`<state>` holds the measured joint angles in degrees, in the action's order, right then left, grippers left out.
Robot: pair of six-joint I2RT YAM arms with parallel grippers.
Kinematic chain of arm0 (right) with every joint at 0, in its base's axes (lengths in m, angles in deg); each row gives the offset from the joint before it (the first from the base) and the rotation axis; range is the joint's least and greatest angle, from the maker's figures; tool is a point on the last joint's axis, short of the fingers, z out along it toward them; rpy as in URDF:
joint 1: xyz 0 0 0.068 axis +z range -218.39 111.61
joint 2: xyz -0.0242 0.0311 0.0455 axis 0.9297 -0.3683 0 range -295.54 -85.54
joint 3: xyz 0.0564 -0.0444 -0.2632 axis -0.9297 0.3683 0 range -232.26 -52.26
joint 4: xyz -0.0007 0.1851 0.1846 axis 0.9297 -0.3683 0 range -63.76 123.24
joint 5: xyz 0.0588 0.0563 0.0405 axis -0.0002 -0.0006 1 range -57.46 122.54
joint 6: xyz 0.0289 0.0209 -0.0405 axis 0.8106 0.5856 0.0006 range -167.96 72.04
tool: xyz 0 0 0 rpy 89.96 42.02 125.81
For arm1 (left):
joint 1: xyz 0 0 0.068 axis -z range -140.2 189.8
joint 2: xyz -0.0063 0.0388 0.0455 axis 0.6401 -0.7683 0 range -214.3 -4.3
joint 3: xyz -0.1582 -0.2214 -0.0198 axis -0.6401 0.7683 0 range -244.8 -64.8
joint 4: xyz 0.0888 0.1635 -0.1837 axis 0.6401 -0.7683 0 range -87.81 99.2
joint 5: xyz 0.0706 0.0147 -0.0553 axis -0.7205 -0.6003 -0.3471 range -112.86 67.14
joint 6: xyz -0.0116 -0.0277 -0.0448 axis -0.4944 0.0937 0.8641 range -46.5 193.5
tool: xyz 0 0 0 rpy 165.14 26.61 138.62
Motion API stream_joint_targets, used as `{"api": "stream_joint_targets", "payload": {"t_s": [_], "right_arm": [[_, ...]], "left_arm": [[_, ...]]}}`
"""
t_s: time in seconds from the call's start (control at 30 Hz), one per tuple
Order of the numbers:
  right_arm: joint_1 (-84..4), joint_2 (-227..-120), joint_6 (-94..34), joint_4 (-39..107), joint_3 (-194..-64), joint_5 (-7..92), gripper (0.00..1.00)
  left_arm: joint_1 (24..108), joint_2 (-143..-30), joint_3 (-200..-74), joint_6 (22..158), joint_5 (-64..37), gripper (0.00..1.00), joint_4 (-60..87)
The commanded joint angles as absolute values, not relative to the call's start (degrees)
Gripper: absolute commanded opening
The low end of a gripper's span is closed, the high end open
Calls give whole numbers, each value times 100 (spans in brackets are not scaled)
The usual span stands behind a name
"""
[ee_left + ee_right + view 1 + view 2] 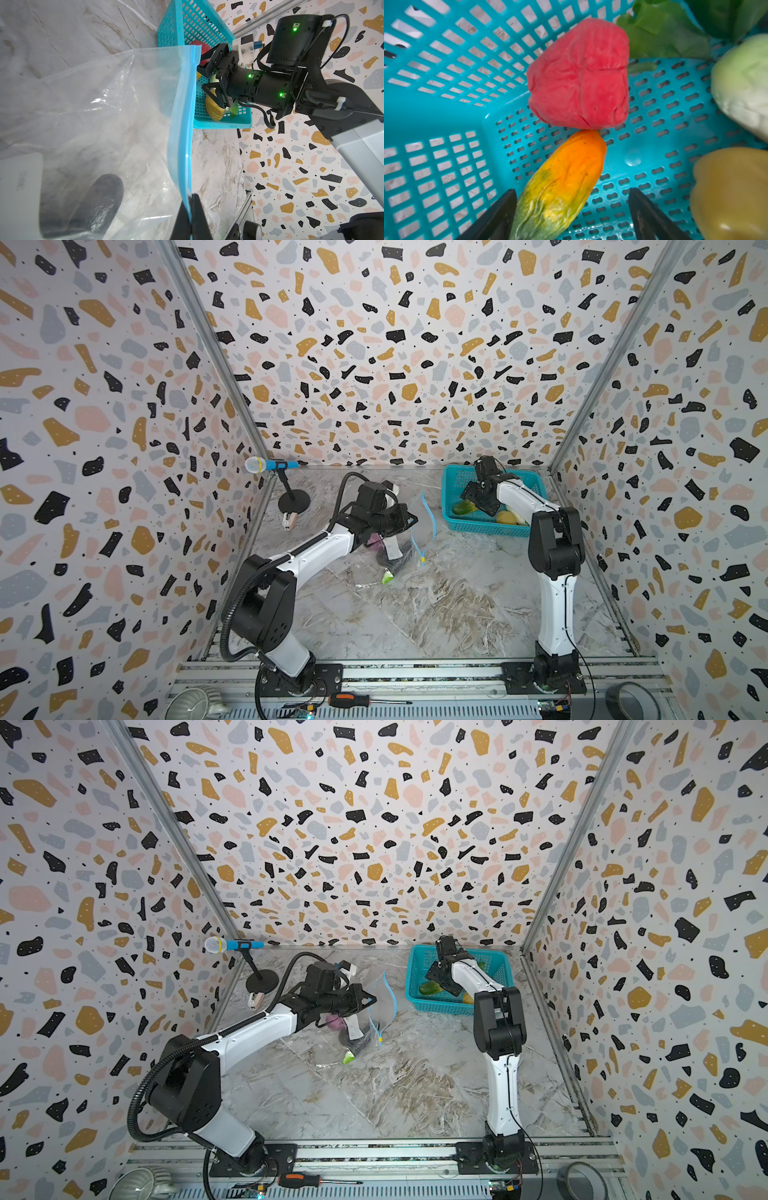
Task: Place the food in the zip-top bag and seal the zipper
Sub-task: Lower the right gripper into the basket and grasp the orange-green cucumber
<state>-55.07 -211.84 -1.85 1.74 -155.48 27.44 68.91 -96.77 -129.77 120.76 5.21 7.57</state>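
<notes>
The clear zip-top bag (401, 549) (365, 1021) (104, 114) lies mid-table with its mouth raised. My left gripper (411, 519) (372, 999) (190, 209) is shut on the light-blue zipper (431, 514) (182, 124), whose yellow slider (422, 560) hangs low. Inside the bag are a purple onion (376, 540), a dark aubergine (99, 199) and a green piece (387, 577). My right gripper (469, 498) (204, 76) (572, 193) is open inside the teal basket (457, 523) (446, 114), its fingers either side of the orange-and-green vegetable (566, 176). A red pepper (579, 76) touches the vegetable's tip.
The basket also holds leafy greens (660, 31), a white cabbage piece (743, 83) and a yellow piece (733, 193). A microphone on a stand (270, 465) is at the back left. A screwdriver (349, 699), bowl (193, 703) and tape roll (631, 699) lie on the front rail.
</notes>
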Motion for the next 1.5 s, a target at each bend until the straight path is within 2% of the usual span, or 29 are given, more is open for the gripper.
{"api": "stream_joint_targets", "payload": {"t_s": [0.0,0.7,0.93,1.07,1.13,1.47], "right_arm": [[-5547,-21214,-157,244,-15508,2849,83],[-5670,-21511,-137,338,-15558,3183,81],[-5723,-21109,-218,809,-15054,3313,65],[-5749,-20922,-248,1000,-14869,3426,60],[-5760,-20860,-326,1106,-14809,3568,53],[-5811,-20472,-309,1443,-14548,3743,49]], "left_arm": [[6908,-9615,-12906,12026,608,0,879],[6898,-9617,-12912,12039,575,0,871],[6892,-9604,-12881,12045,561,0,876],[6890,-9607,-12871,12049,561,0,891],[6894,-9616,-12875,12052,561,0,890],[6890,-9581,-12833,12101,535,0,919]]}}
